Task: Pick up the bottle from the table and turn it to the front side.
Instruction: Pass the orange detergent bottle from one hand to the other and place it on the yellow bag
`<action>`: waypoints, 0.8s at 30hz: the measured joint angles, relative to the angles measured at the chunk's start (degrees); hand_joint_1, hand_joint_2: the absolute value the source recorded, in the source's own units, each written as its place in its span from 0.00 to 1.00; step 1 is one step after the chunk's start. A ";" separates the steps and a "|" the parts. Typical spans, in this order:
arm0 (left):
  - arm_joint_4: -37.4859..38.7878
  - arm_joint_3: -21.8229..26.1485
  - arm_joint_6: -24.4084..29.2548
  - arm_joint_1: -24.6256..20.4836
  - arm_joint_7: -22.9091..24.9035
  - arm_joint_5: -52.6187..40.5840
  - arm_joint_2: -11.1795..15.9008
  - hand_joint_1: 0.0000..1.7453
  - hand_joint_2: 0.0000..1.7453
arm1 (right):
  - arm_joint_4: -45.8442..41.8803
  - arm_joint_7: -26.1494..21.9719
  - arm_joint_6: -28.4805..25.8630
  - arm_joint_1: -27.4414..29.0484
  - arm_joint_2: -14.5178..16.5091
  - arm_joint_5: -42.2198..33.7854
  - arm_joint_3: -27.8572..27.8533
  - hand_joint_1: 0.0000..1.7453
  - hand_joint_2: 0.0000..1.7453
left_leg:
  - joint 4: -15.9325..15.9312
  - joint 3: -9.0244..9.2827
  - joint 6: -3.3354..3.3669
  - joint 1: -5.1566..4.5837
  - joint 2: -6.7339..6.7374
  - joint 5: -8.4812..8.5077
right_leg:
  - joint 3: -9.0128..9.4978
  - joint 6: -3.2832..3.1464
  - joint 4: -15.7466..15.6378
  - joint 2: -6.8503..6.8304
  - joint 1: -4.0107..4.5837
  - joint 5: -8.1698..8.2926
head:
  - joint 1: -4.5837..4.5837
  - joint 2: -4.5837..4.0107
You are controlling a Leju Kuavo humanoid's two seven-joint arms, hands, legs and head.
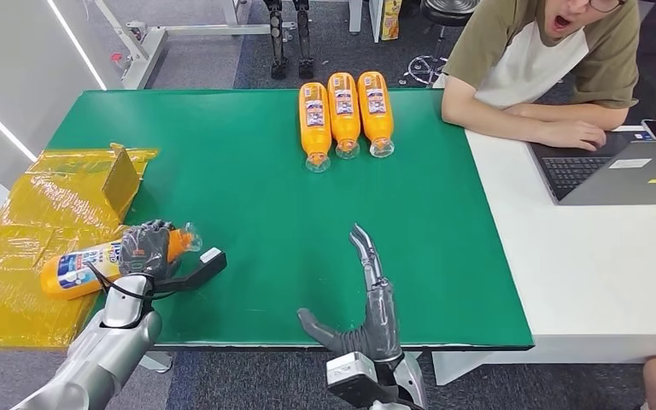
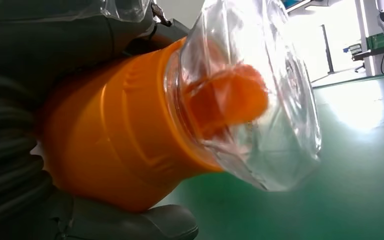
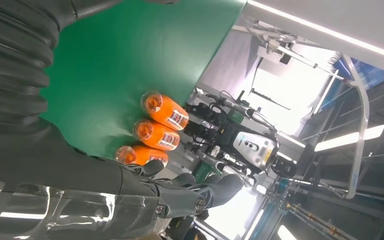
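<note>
An orange bottle (image 1: 81,266) with a blue and white label lies on its side at the table's near left edge, its clear cap end pointing right. My left hand (image 1: 147,249) grips it near the cap. The left wrist view shows the orange bottle (image 2: 120,145) and its clear cap (image 2: 260,95) close up, held against the fingers. My right hand (image 1: 367,312) hovers open over the near middle of the green table (image 1: 222,179), fingers stretched forward; in the right wrist view the right hand (image 3: 180,192) holds nothing.
Three more orange bottles (image 1: 344,111) lie side by side at the far middle of the table, also seen as three bottles (image 3: 155,132) from the right wrist. Yellow plastic sheeting (image 1: 26,231) covers the left. A person (image 1: 547,51) sits at a laptop (image 1: 623,171) on the white table (image 1: 598,265).
</note>
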 joint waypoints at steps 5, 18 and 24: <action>-0.10 3.73 -8.45 0.14 -10.58 11.96 -0.69 0.00 1.00 | -0.01 -0.19 1.44 -0.01 0.00 -0.26 -0.07 0.00 1.00 | -0.06 0.15 0.00 -0.01 -0.12 0.00 | 0.16 -0.04 0.00 -0.15 -0.01 -0.07 | 0.01 0.00; -0.39 16.70 -24.61 -1.86 -22.77 21.98 -1.49 0.00 1.00 | 0.01 -0.66 2.88 -0.01 0.24 -0.93 -0.79 0.00 1.00 | -0.36 1.18 -0.34 -0.04 -0.23 -0.01 | 1.00 -0.29 0.05 -0.28 -0.04 -0.23 | -0.01 0.00; -0.39 19.61 -32.11 -2.59 -28.50 25.74 -1.27 0.00 1.00 | 0.17 -1.25 4.08 -0.04 0.52 -0.92 -1.30 0.00 1.00 | -0.45 1.23 -0.41 -0.03 -0.29 0.04 | 1.02 -0.35 0.09 -0.32 -0.04 -0.25 | -0.01 -0.01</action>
